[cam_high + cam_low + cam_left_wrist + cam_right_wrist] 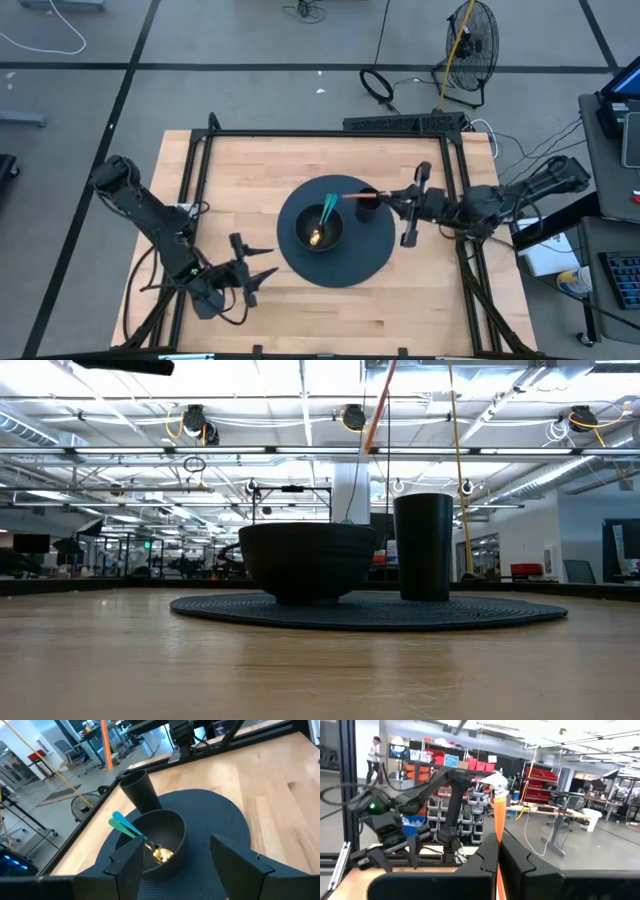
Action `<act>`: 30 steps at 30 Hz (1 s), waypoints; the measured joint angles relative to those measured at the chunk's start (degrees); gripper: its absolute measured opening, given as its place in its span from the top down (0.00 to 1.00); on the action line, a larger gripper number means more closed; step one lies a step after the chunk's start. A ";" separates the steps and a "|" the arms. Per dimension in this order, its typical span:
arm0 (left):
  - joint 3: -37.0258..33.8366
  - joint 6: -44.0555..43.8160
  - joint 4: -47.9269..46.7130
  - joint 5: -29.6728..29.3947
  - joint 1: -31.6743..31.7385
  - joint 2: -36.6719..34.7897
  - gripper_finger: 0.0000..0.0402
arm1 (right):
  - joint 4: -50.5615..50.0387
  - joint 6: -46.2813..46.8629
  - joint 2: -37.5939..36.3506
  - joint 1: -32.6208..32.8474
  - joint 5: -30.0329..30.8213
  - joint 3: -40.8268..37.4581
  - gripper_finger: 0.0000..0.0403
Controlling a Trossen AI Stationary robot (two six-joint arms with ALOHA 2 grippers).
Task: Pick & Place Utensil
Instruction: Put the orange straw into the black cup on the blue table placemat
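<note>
Bright, even overhead light from ceiling strips [300, 405]; soft short shadows under left gripper [250, 277]; glare on ceiling; foreground tabletop [300, 670] blurred.

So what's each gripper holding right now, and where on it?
Right gripper is shut on the orange utensil, pinching its handle partway along, above the cup. Left gripper is open, holding nothing.

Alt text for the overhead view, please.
The right hand holds an orange utensil over a dark cup on a round mat. Beside it, a bowl holds two teal-handled utensils. The left hand waits open.
</note>
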 joint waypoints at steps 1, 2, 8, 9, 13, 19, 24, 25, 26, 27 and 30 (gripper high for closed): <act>0.00 -0.25 -0.24 0.01 -0.27 0.00 0.42 | -0.18 0.00 -0.44 0.01 0.97 0.00 1.00; 0.00 -0.38 -0.24 0.00 -0.42 0.00 0.42 | -0.74 0.06 -0.93 0.03 2.20 0.00 1.00; 0.00 0.00 -0.20 0.22 -0.96 0.00 0.42 | -8.03 5.06 -3.69 0.00 7.00 0.00 1.00; 0.00 0.56 -0.20 0.84 -0.96 0.00 0.42 | -9.17 6.04 -3.97 0.00 6.90 0.00 1.00; 0.00 1.92 0.37 1.56 -0.96 0.02 0.42 | -11.40 8.48 -4.84 0.02 6.88 0.00 1.00; 0.01 1.99 0.33 1.56 -0.96 0.02 0.42 | -13.55 11.03 -6.55 0.48 6.65 0.00 1.00; 0.02 1.97 0.32 1.54 -0.88 0.02 0.42 | -18.82 15.25 -7.94 0.68 8.83 0.00 1.00; 0.01 1.95 0.32 1.54 -0.77 0.02 0.42 | -20.17 16.05 -8.05 0.68 9.87 0.00 1.00; 0.02 1.84 0.32 1.56 -0.59 0.02 0.42 | -21.22 16.80 -8.07 0.60 10.54 0.00 1.00; 0.00 1.71 0.32 1.58 -0.48 0.02 0.42 | -22.01 17.24 -8.06 0.61 11.22 0.00 1.00; 0.02 1.58 0.34 1.58 0.04 0.02 0.42 | -22.69 17.41 -7.54 0.61 11.30 0.00 1.00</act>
